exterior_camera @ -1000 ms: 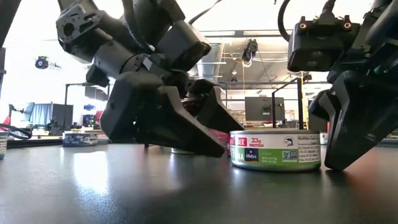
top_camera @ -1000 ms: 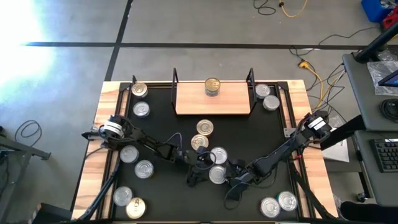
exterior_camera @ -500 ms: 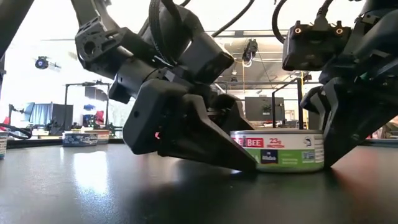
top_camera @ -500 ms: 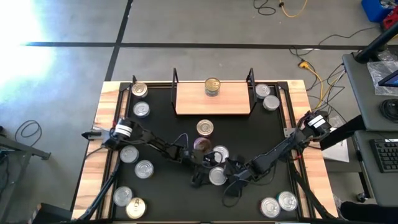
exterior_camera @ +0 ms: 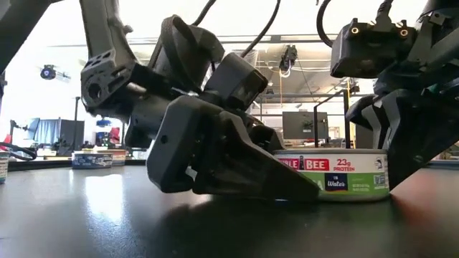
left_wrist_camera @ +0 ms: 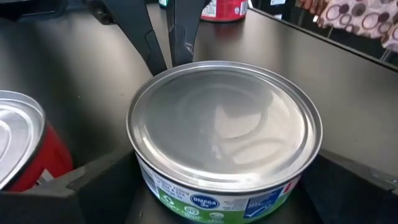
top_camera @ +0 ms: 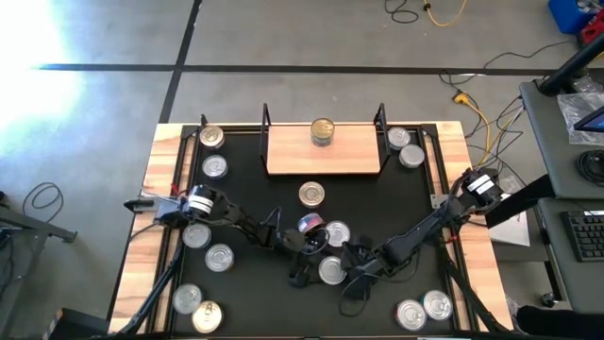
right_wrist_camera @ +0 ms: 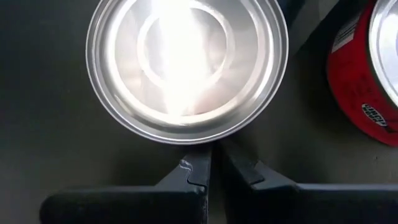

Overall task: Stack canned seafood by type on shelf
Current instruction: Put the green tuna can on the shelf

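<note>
Black table under the jaws, matt top, light wooden edges well out to both sides of them.

Grey concrete floor beyond the table, far from the jaws; a dark line runs across it.

Yellow cable on the floor past the table's far right corner. Thin black cable loop on the floor, well off to the left of the jaws.

Desk with keyboard far right of the jaws.

Low view: dark monitor in the room behind the jaws, far off.

Left wrist view: ring-patterned cloth beyond the table edge; cannot tell what it is.
</note>
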Tool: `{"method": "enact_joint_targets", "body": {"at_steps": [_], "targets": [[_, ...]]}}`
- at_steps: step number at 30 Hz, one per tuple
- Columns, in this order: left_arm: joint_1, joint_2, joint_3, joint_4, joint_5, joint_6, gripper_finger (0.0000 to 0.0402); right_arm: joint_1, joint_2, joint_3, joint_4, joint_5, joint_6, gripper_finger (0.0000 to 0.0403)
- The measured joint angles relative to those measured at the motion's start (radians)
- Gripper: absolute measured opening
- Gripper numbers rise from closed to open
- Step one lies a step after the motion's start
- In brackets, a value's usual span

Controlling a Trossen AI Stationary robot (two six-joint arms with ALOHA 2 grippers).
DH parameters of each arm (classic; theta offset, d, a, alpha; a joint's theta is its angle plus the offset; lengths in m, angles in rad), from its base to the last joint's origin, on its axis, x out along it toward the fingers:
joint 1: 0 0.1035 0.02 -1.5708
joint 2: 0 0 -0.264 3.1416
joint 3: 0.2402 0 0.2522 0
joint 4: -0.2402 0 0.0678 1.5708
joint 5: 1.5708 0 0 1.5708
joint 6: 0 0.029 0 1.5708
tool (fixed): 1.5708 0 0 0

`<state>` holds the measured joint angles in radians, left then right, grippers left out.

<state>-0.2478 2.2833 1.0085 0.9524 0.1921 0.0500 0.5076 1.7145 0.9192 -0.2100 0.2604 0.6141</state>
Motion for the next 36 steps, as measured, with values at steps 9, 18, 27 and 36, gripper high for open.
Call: {"method": "enact_joint_targets", "body": {"at_steps": [9,18,27,36], "targets": [[-0.005,-0.036,-0.016,-0.043,-0.104,-0.015,0.0383,-0.006,-0.015,0.003,-0.033,-0.027,-0.048,0.0018],[0.024,-0.158,-0.017,-0.123,-0.242,0.013,0.0362,-0.013,-0.197,0.128,-0.518,0.098,-0.134,0.0018],[0.064,-0.167,-0.006,-0.138,-0.293,-0.014,0.036,-0.069,-0.504,0.079,-0.587,0.227,-0.3,0.0018],[0.236,-0.343,-0.006,-0.413,-0.331,-0.076,0.0359,-0.167,-0.628,0.037,-0.461,0.223,-0.508,0.0018]]}}
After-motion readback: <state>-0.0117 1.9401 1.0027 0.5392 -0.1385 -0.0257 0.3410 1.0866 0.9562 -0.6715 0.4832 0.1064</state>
